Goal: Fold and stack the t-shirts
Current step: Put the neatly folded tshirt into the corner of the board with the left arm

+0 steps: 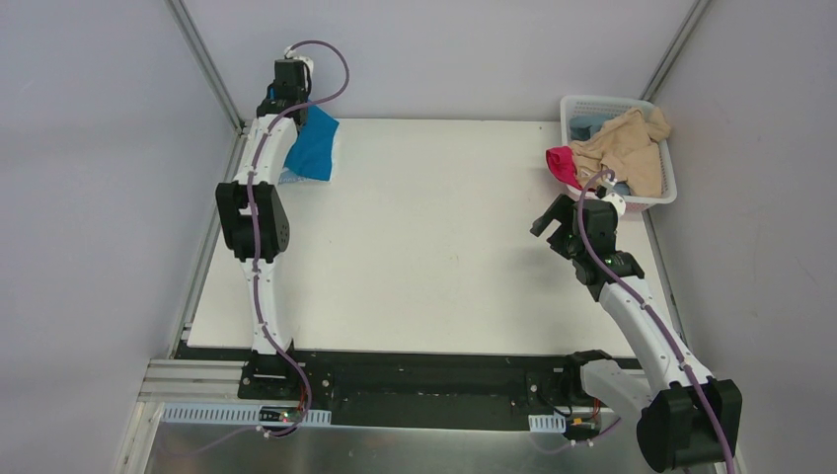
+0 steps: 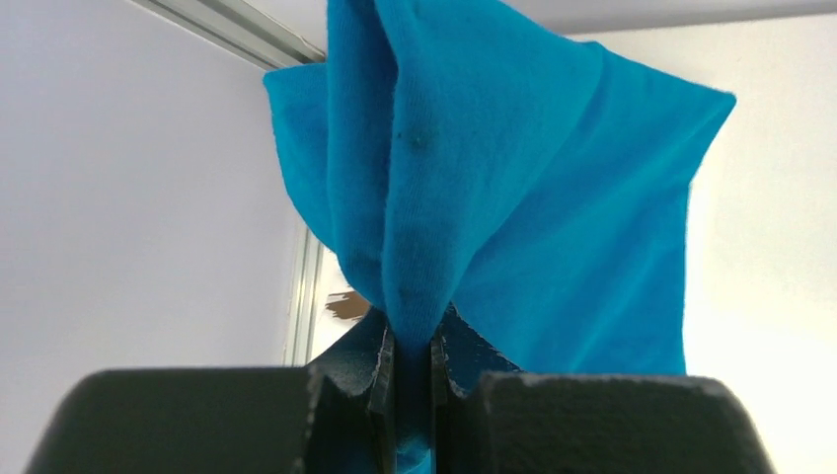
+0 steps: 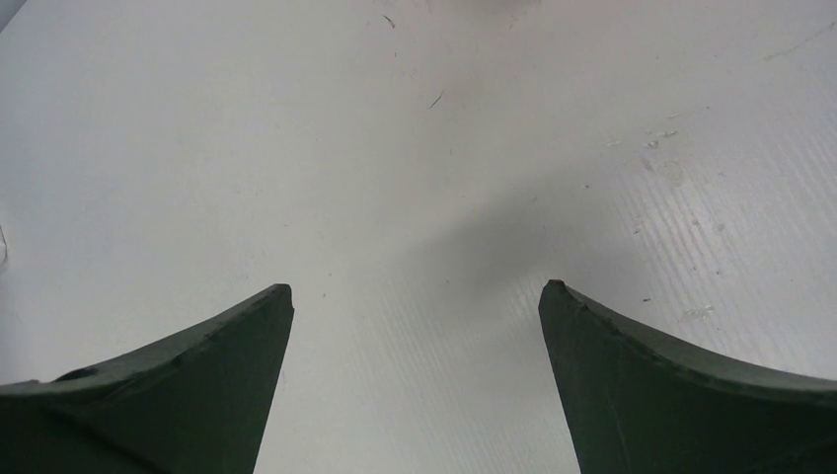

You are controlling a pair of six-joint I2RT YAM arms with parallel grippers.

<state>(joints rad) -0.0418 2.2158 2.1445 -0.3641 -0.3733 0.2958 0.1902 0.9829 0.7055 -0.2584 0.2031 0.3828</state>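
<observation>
Bright blue cloth, the blue t-shirt (image 2: 533, 188), is pinched in a bunched fold between the left fingers (image 2: 379, 367), which are pressed together on it. From the fingertips it fans outward and hangs over the far left corner of the tabletop (image 1: 434, 257). A pale scrap of cloth (image 1: 287, 176) is seen on the tabletop beneath the hanging hem, too small to be identified. The right fingers (image 3: 197, 385) are spread wide, and only bare tabletop is seen between their tips. Just beyond them and to their right, a pink t-shirt (image 1: 562, 165) is draped over the edge of the white mesh basket (image 1: 596, 100). A beige t-shirt (image 1: 629, 146) is heaped in it beside a darker blue cloth (image 1: 584, 126).
</observation>
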